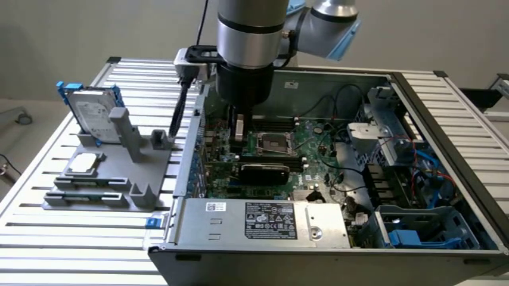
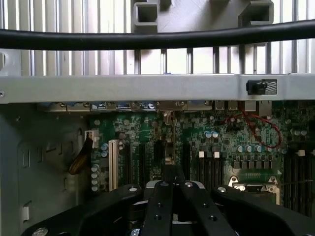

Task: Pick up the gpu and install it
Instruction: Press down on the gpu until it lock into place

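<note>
Tool (image 1: 238,132) is down inside the PC case (image 1: 334,149) above the motherboard (image 1: 278,149), can't tell its grip, so go slow and square.

The grey-and-silver Universal Robots arm (image 1: 248,36) descends vertically from the top centre of the exterior view, its black gripper (image 2: 173,209) pointing straight down, low centre in the wrist view.

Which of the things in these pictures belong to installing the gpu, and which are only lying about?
Job: green gpu card with black rounded cooler shroud, on the green motherboard; black gripper above that board; open grey metal computer case.
Lying about: silver hard drive with blue side rails; small square silver processor chip; grey plastic holder.
</note>
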